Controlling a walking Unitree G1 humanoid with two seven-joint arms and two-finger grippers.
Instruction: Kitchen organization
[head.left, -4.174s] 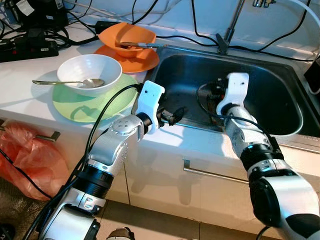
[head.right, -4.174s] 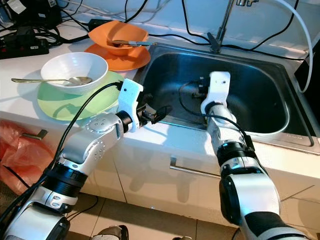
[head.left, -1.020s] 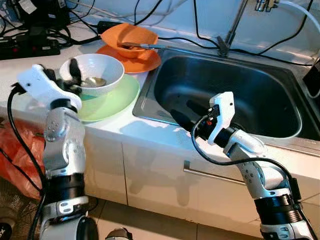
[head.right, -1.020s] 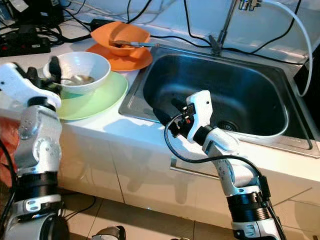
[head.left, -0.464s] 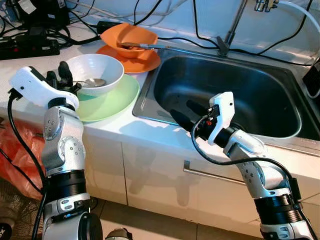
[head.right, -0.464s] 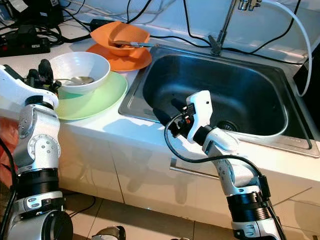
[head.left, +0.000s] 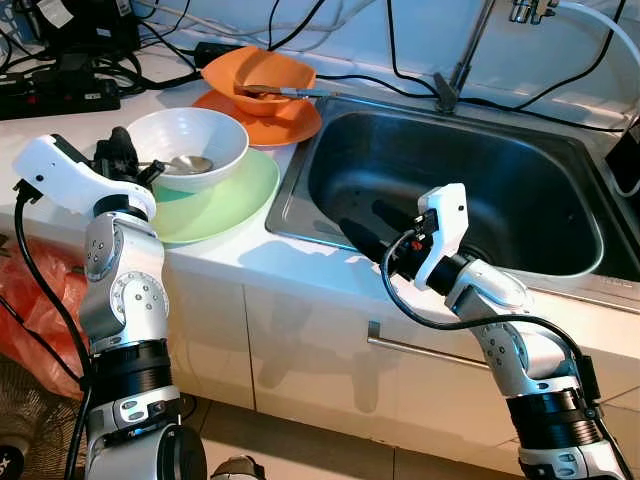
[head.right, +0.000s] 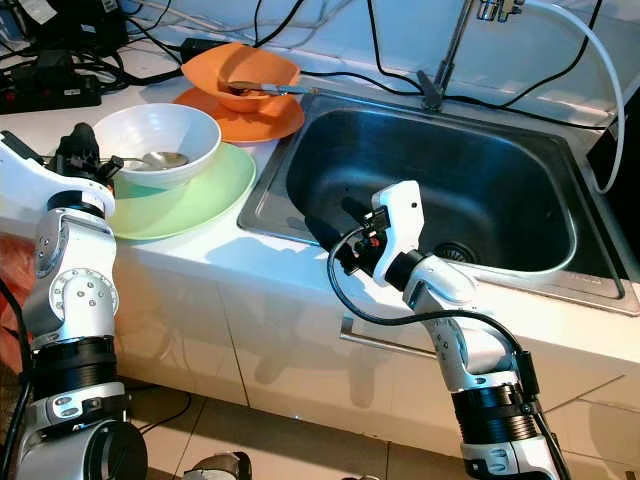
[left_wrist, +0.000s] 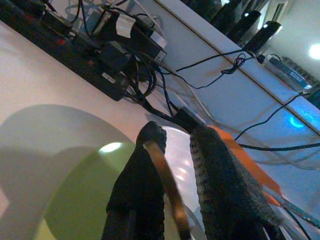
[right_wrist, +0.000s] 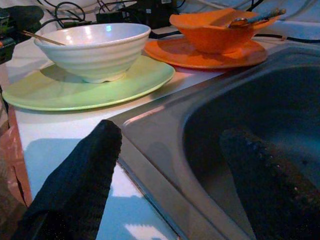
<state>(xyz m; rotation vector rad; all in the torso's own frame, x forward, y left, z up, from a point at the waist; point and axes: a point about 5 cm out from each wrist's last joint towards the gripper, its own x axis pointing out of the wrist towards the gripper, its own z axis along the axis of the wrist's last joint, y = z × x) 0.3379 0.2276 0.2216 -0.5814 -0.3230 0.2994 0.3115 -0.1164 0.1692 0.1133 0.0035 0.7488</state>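
A white bowl (head.left: 190, 138) stands on a green plate (head.left: 232, 196) on the counter, with a metal spoon (head.left: 188, 164) lying in it. My left gripper (head.left: 124, 150) is at the bowl's left rim. In the left wrist view the spoon handle (left_wrist: 168, 189) runs between its two fingers, which are still a little apart. My right gripper (head.left: 366, 224) hangs open over the front left corner of the steel sink (head.left: 292, 222), with nothing between its fingers (right_wrist: 75, 180).
An orange bowl (head.left: 256, 74) with a utensil in it sits on an orange plate (head.left: 284, 120) behind the green plate. A faucet (head.left: 458, 62) and several cables run along the back wall. A power strip (head.left: 58, 96) lies at the far left. An orange bag (head.left: 50, 312) hangs below the counter.
My left gripper has come over from beside the sink to the bowl's left rim and is closing around the spoon handle. The right arm has moved from the middle of the sink to its front left corner.
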